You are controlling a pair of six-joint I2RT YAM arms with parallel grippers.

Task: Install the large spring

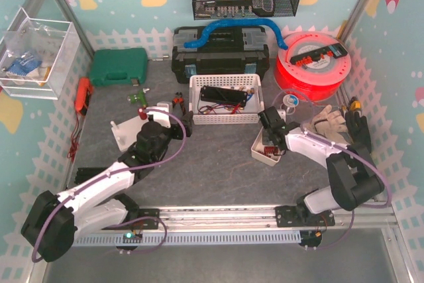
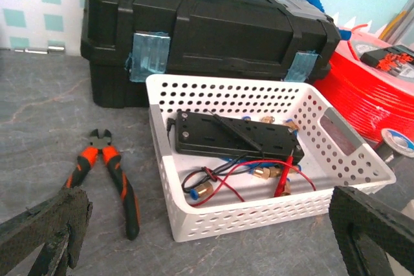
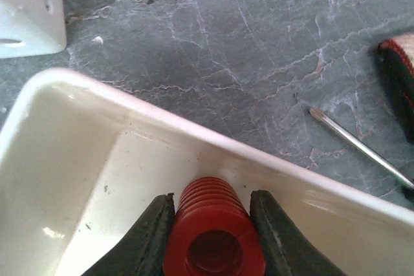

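One red spring (image 3: 213, 234) shows in the right wrist view. It lies inside the white tray (image 3: 97, 159), close to the tray's far wall, with its open end facing the camera. The right gripper (image 3: 212, 203) has its two fingers closed on it, one pressed against each side of the coil.

I judge the spring to be light but stiff across its width, so a sideways pinch should not crush it. It will give along its length, and its round, smooth, painted coils could roll or squirt out of a loose grip. The best hold is across the middle of the coil body, squarely on opposite sides, which leaves both ends free for seating. The top view shows something red in the tray, but too small to count as more springs.

The left gripper (image 2: 207, 224) hangs with its two fingers spread wide and nothing between them, facing one white basket (image 2: 259, 95) of wires and fittings.

One pair of orange-handled pliers (image 2: 107, 172) lies beside that basket, and one black toolbox (image 2: 207, 30) stands behind it. One screwdriver (image 3: 359, 147) lies on the table beyond the tray.
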